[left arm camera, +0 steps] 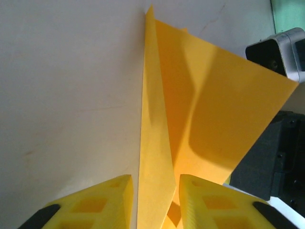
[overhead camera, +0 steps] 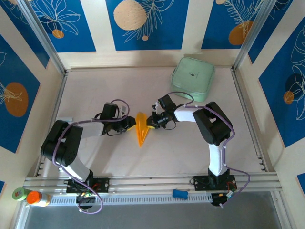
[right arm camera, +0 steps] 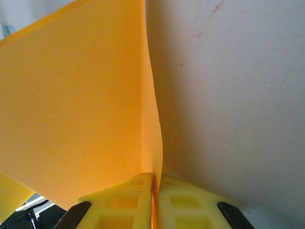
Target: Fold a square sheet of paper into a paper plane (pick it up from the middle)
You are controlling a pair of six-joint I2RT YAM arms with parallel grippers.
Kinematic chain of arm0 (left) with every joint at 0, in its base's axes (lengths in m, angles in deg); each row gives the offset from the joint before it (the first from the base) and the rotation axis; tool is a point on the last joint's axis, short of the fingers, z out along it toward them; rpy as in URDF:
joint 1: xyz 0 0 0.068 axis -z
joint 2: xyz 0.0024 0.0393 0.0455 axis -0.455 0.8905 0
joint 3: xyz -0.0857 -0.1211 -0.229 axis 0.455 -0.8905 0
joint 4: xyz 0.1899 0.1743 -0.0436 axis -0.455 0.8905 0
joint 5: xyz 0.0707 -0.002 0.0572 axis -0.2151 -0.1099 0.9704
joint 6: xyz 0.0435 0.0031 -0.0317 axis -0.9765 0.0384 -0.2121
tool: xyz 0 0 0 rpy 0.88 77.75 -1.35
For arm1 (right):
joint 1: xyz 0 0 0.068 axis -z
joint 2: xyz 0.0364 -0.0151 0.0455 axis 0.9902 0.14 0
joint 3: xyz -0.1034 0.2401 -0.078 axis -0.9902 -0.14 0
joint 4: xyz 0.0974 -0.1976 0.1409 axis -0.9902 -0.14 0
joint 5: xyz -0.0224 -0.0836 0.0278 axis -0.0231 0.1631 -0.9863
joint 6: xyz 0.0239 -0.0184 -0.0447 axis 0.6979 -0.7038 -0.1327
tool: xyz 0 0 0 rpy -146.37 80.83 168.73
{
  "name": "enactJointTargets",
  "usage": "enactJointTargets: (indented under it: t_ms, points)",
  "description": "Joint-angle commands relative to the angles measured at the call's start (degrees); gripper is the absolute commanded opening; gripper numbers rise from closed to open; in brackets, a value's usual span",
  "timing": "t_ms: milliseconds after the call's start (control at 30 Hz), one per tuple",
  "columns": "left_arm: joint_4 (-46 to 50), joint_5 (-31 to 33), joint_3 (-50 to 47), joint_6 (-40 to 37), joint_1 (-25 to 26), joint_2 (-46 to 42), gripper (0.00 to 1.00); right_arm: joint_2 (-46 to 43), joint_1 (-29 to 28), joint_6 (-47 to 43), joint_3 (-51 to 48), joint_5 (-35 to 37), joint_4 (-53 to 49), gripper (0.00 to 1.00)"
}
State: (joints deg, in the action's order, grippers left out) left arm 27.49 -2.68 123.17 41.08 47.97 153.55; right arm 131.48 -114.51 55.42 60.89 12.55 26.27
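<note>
— Between the two arms, at mid-table, we have the creased orange-yellow paper dart (overhead camera: pixel 141 129), its point toward the arm bases. How far along would we call it?

— Far, we judge. From above the paper is not a flat square. It is narrow, pointed and folded along its length, and much smaller than the mint-green rounded-square case (overhead camera: pixel 192 78) at the far right of the pale table (overhead camera: pixel 95 90). What seems left is pressing down the last wing folds and letting go.

— And our grips?

— The right gripper (right arm camera: pixel 155 200) has its yellow fingers (right arm camera: pixel 121 202) pressed together on a paper edge, which we count as a firm pinch. The left gripper (left arm camera: pixel 155 210) has its fingers (left arm camera: pixel 95 207) standing apart, with a folded flap rising between them. The flap is not visibly squeezed, so we read those jaws as open around the paper, not clamping it.

— What do the wrist views give us that the top view does not?

— The layers. Up close we see the paper standing upright in separate flaps, one casting its shadow on the next. From above that flattens into one orange sliver. The left wrist also catches the right arm's dark body (left arm camera: pixel 267 167) just behind the paper.

— And the reverse?

— The top view gives us the dart's whole outline, and both arms meeting it from opposite sides.
</note>
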Motion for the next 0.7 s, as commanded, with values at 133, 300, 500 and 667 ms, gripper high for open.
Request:
enactJointTargets:
  t_ms: [133,300,500,667]
  points:
    - [0.6,-0.5,3.2,-0.5,0.8,2.9,0.14,0.0,0.3,-1.1,1.0,0.2,-2.0,0.07]
    - [2.8,2.3,3.2,-0.5,0.8,1.3,0.00,-1.5,0.7,-0.3,-0.2,1.5,-1.4,0.05]
    - [4.3,9.0,-1.2,1.9,0.8,-5.0,0.00,-4.2,1.2,0.4,-3.6,4.1,0.8,0.03]
    - [3.8,13.4,-5.7,4.1,0.8,-9.3,0.00,-5.1,1.3,1.8,-5.9,4.4,3.2,0.03]
